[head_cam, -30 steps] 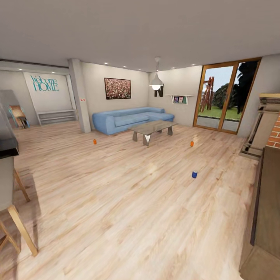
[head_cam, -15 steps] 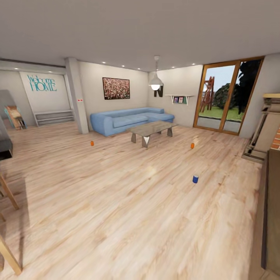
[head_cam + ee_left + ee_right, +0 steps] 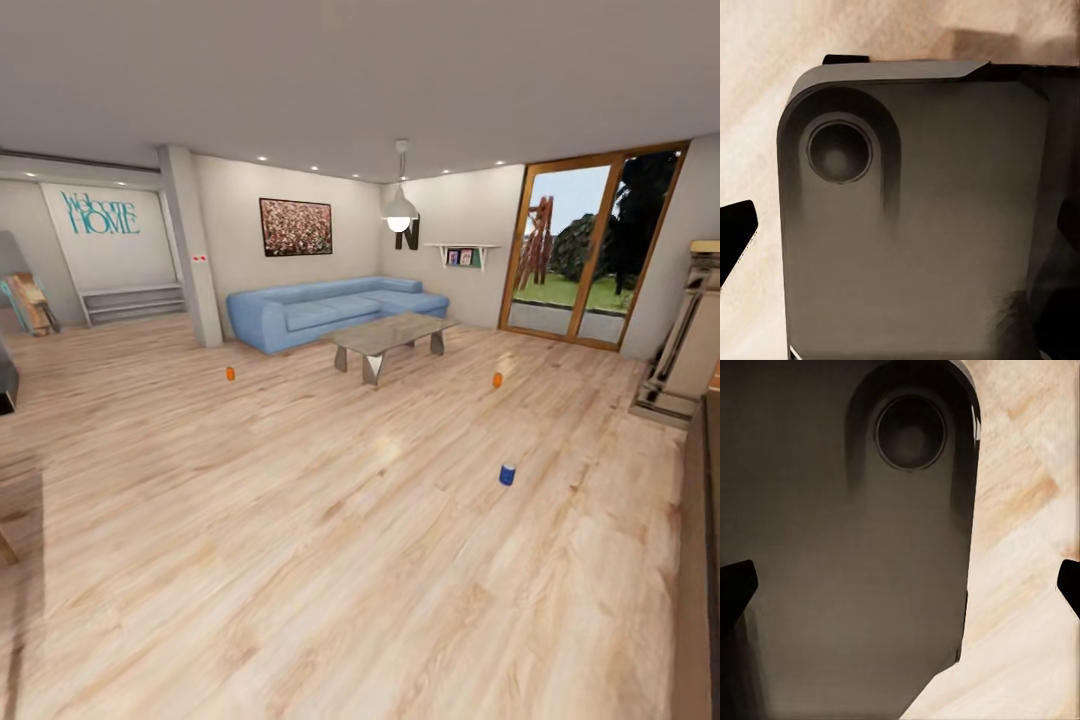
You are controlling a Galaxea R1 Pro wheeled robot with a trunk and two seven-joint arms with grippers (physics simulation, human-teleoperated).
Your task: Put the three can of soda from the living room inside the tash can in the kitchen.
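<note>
Since the earlier frames the view has advanced into the living room. Orange cans stand at 11 o'clock [image 3: 230, 373] and 1 o'clock [image 3: 497, 380]. Both grippers' jaws stand apart, empty.

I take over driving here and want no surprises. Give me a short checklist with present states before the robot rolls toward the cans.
1. Orange cylindrical soda can near the blue sofa upright on the floor: ok.
2. Second orange soda can right of the grey glass-topped coffee table in sight: ok.
3. Third orange can located: not ok; a small blue can stands nearer instead.
4. Grippers' jaws open: ok.
5. Light wood floor ahead free of obstacles: ok.
</note>
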